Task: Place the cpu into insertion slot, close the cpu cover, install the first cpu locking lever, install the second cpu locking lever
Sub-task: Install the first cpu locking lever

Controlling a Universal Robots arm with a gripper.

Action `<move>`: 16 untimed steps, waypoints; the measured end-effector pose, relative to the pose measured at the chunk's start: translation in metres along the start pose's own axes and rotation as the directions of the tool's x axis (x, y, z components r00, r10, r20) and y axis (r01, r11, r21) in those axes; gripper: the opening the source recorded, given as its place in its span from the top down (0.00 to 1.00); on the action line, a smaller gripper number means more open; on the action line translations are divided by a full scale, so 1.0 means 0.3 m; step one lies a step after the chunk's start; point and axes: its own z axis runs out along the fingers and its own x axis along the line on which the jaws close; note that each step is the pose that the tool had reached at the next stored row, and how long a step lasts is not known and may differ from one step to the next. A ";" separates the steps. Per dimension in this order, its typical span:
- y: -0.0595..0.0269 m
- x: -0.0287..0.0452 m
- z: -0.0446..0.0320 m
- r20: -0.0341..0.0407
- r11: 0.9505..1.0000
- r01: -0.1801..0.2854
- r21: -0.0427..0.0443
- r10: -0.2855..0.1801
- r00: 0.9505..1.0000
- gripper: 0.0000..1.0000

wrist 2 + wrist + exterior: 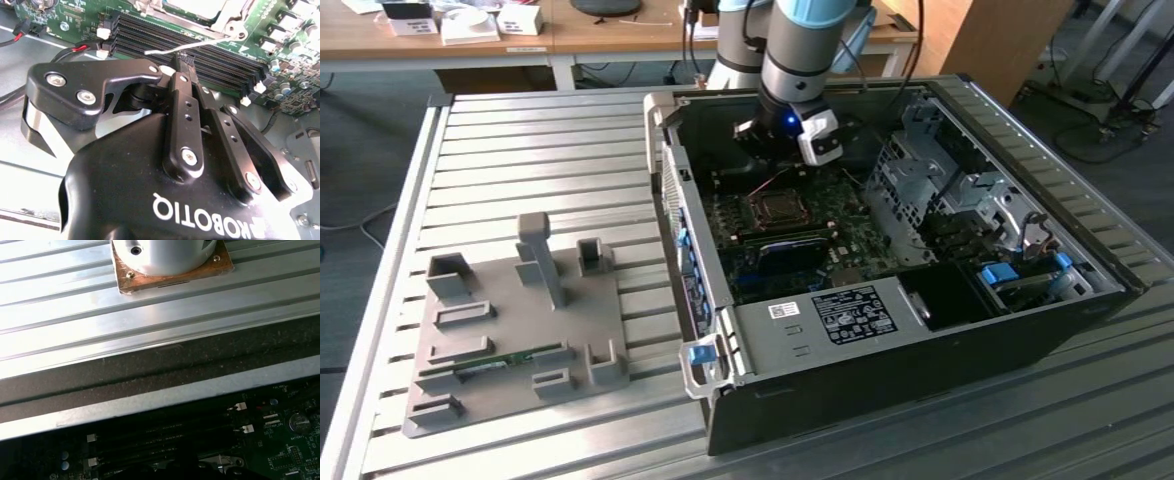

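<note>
the gripper has its fingers pressed together, tips right at the thin locking lever; the cpu seems seated in the insertion slot under the cpu cover; i'd worry the springy wire slips off those tips and snaps back.

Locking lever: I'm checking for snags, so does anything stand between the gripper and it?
Nothing visible does. In the second wrist view the gripper sits right at the thin silver locking lever.
</note>
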 end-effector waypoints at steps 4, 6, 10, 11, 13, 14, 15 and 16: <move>0.001 -0.004 0.001 0.000 1.000 0.000 0.000 0.000 1.000 0.89; 0.001 -0.004 0.001 0.000 1.000 0.000 0.000 0.000 1.000 0.89; -0.001 -0.005 0.002 0.000 1.000 0.000 0.000 0.000 1.000 0.89; -0.001 -0.005 0.002 0.000 1.000 0.000 0.000 0.000 1.000 0.89; -0.004 -0.008 0.001 0.000 1.000 0.000 0.000 0.000 1.000 0.89; -0.004 -0.008 0.001 0.000 1.000 0.000 0.000 0.000 1.000 0.89; -0.004 -0.008 0.001 0.000 1.000 0.000 0.000 0.000 1.000 0.89; -0.005 -0.008 0.002 0.000 1.000 0.000 0.000 0.000 1.000 0.89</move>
